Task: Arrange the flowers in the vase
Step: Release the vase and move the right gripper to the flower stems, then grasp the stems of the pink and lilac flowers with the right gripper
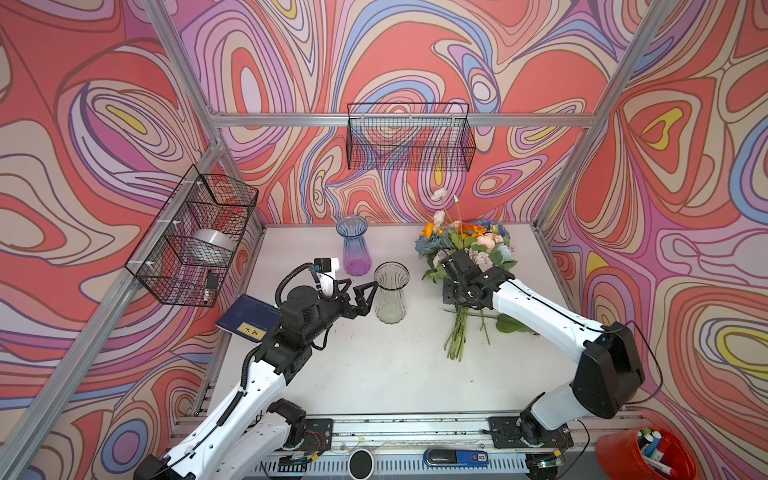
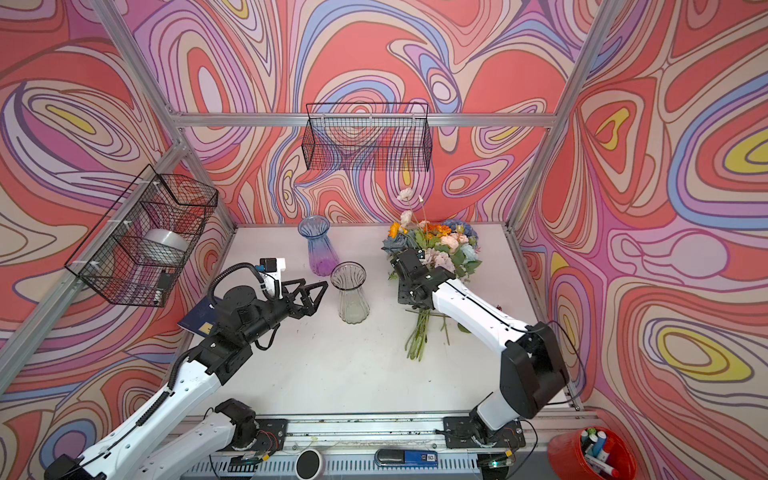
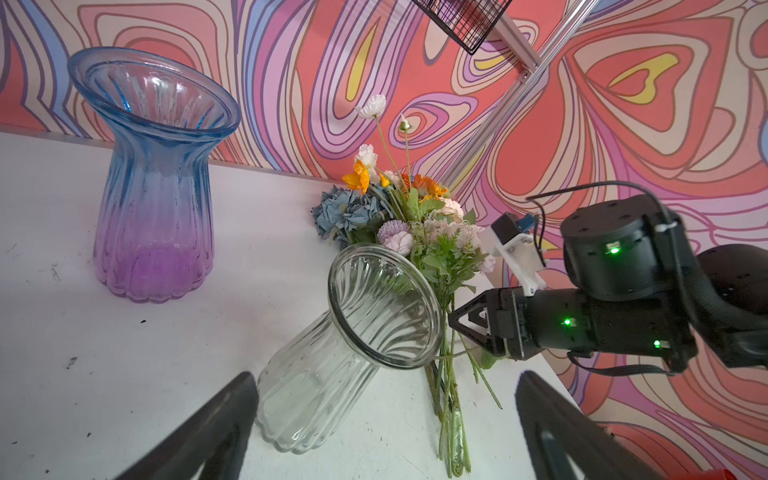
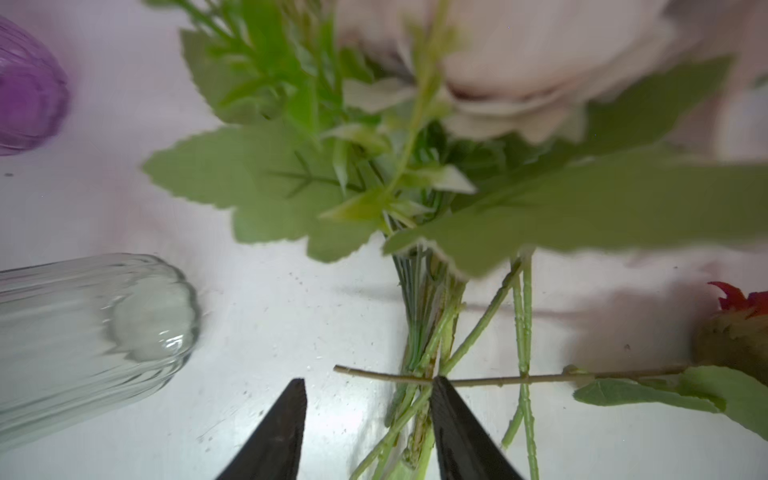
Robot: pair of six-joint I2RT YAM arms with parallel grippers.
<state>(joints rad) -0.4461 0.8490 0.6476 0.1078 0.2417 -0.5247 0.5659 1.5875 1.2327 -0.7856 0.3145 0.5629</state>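
Your open room: front-centre of bench (image 1: 374,374). Flowers (image 1: 465,245) lie nr back-right corner, close to right edge. Long axis front-to-back: blooms to back edge, stem ends to front. R gripper (image 4: 368,380) over stems, jaws parted, not clamped. L gripper (image 1: 368,299) spread wide, just beside clear vase (image 1: 390,293), mid-bench.

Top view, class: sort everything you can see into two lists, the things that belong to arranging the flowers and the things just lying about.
Belong to the job: flowers, clear vase, blue-purple vase.

Lying about: dark blue booklet, white bowl in the side wire basket, back wire basket, red cup of markers.
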